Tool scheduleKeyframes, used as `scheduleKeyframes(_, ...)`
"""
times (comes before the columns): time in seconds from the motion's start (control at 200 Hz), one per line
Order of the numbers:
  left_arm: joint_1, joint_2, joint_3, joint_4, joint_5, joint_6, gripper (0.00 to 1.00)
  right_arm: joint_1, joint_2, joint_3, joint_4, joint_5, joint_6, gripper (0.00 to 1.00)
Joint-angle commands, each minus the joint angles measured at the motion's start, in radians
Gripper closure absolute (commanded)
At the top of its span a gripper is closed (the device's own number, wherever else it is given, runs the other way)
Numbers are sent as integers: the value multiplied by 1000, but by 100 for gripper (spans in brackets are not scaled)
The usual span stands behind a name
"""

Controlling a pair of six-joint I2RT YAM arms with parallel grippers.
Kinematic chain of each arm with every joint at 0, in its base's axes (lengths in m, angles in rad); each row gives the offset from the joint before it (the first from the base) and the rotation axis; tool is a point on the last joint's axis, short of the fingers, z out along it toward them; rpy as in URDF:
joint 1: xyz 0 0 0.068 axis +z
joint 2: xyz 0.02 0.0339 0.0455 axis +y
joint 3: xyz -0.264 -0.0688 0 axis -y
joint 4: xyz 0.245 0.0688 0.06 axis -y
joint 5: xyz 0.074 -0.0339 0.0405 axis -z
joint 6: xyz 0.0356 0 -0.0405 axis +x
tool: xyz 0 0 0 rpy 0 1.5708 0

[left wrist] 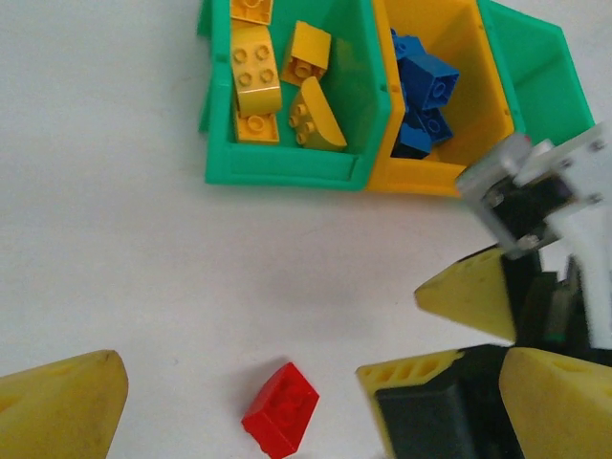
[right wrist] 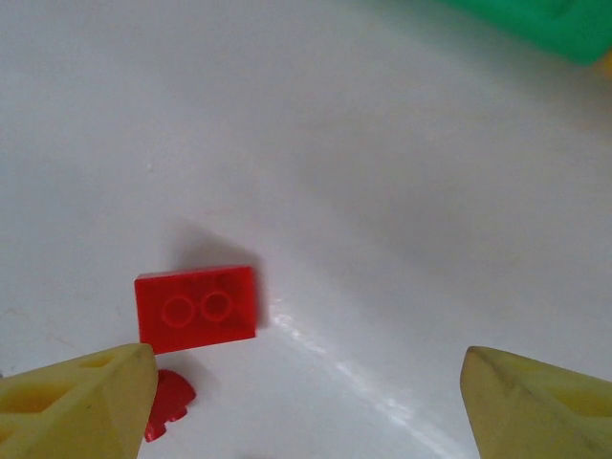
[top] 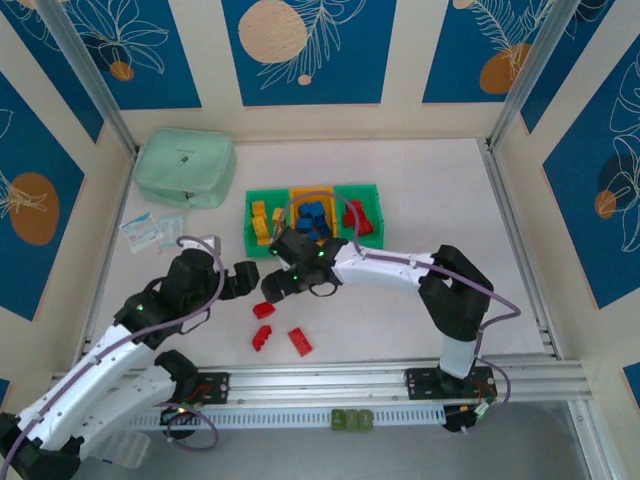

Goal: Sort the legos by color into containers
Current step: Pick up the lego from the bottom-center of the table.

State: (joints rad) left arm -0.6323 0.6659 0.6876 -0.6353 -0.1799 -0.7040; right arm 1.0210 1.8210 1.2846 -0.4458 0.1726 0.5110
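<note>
A small red studded plastic brick (left wrist: 280, 406) lies on the white worktop (top: 400, 200), just short of the joined green and orange plastic bins (left wrist: 277, 172). It sits below the spread, empty fingers of the right gripper, the nearer one. The left gripper hangs released beside it.

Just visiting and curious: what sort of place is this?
Likely a robot lab test cell: left arm and right arm bolted to an aluminium rail, blue patterned panels around a white table, red bricks near bins.
</note>
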Motion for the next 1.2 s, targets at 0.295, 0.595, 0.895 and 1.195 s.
scheduleKeyframes(0.295, 7, -132, -30, -145, -104, -64, 1, 85, 138, 90, 48, -48, 46, 15)
scheduleKeyframes(0.595, 7, -167, -38, -161, -124, -72, 1, 104, 219, 160, 9, -27, 66, 21)
scheduleKeyframes(0.895, 9, -170, -47, -155, -127, -75, 1, 112, 259, 172, -20, -15, 70, 30)
scheduleKeyframes(1.195, 8, -170, -46, -149, -130, -72, 1, 114, 258, 182, -35, -16, 67, 43)
